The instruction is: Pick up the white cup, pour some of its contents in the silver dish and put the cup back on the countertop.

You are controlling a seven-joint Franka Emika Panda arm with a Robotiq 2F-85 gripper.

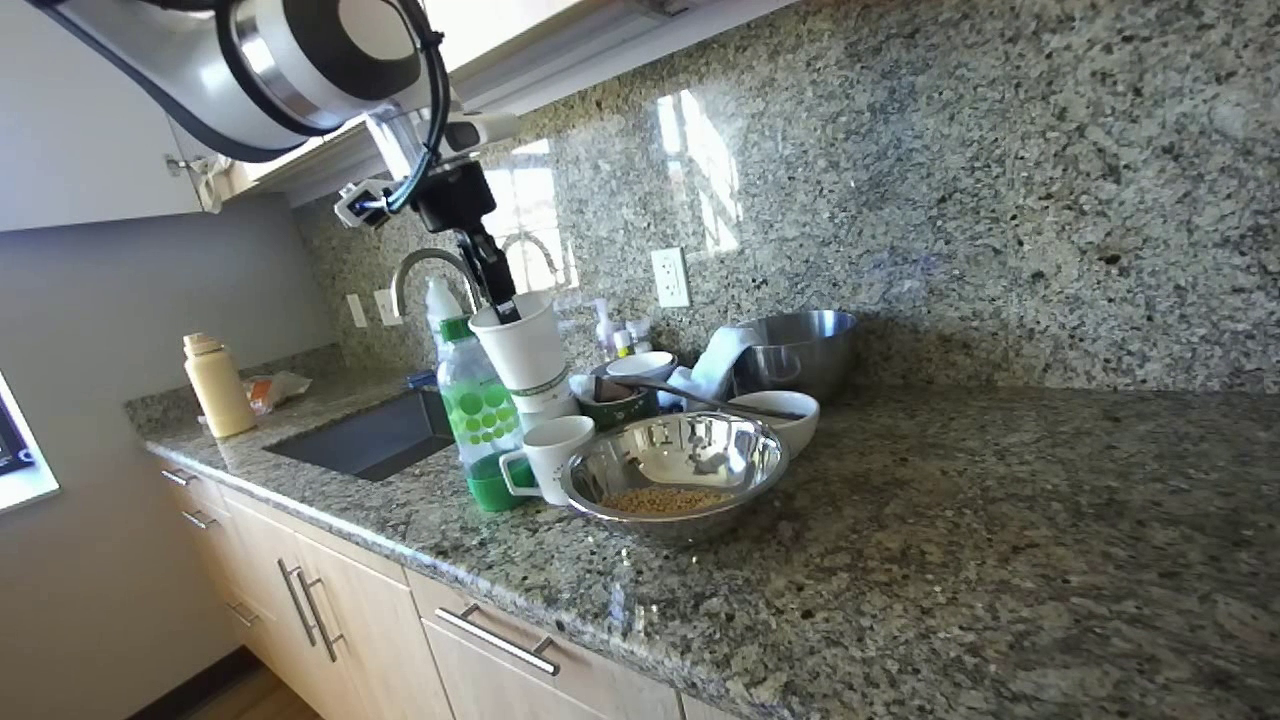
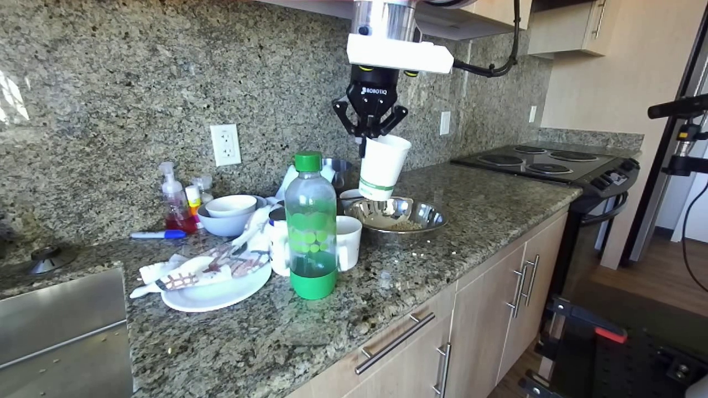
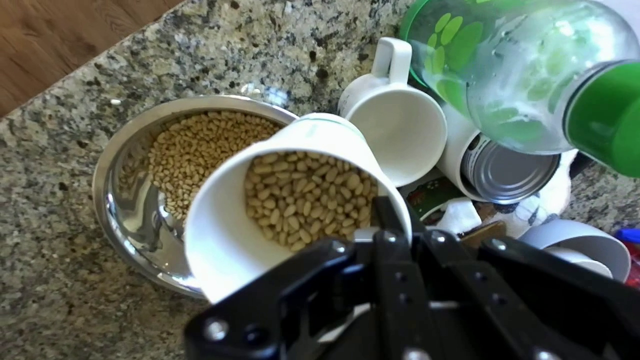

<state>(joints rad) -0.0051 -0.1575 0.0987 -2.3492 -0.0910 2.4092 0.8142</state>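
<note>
Plainly, ROBOTIQ hand (image 2: 365, 145) grips the white cup (image 2: 384, 167), its print (image 2: 376, 187) unclear.

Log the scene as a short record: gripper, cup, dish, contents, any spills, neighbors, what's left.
Gripper: shut on the wall of the white paper cup, one finger inside
Cup pose: raised off the countertop, tilted, mouth angled upward
Cup contents: pale tan grains
Flared silver dish: on the countertop, similar-looking grains partly covering its bottom
Pour: no falling grains visible
Spills: a few pale specks near the dish, possibly grains
Neighbors: white mug beside the dish, green-capped bottle beside the mug
Remaining: cup not yet back on the countertop
</note>
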